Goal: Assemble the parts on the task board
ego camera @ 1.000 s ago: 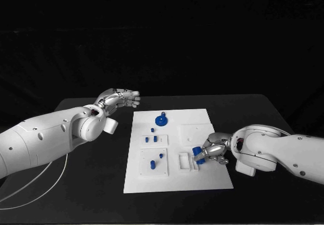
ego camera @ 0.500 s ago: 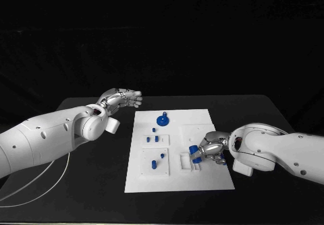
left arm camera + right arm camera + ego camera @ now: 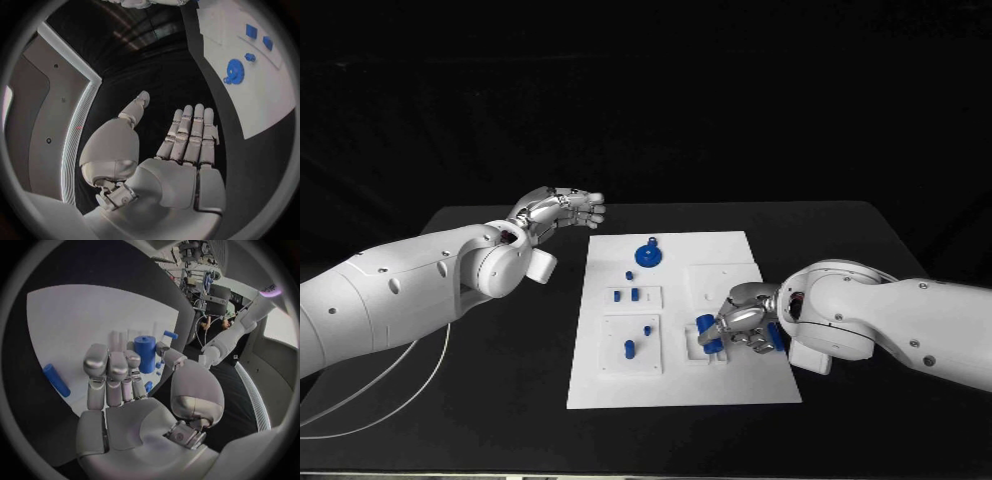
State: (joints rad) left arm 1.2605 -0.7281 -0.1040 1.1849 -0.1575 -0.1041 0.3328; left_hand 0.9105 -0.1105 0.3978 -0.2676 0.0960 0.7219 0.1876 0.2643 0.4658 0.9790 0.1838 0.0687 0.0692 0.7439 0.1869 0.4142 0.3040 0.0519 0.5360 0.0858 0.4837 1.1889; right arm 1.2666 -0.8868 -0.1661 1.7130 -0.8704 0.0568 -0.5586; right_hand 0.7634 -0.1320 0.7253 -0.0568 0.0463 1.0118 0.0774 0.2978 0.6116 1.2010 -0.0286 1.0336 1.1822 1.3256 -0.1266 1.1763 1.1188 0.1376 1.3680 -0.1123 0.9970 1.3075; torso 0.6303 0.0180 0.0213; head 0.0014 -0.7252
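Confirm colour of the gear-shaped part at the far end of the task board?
Blue. The gear-shaped part shows best in the left wrist view, lying on the white task board.

— Underneath?
— Matte black rectangular table (image 3: 675, 440), flat and bare-looking toward the near edge.
— Behind?
— Plain black backdrop (image 3: 733, 100), unlit, no seam or detail to make out.
— Off to the sides?
— Smooth grey wall panels (image 3: 34, 100) edged by a pale curved strip (image 3: 78, 135). Elsewhere a bright pale panel (image 3: 278, 327) and dark cluttered stands of equipment (image 3: 200, 280), too small to tell apart.
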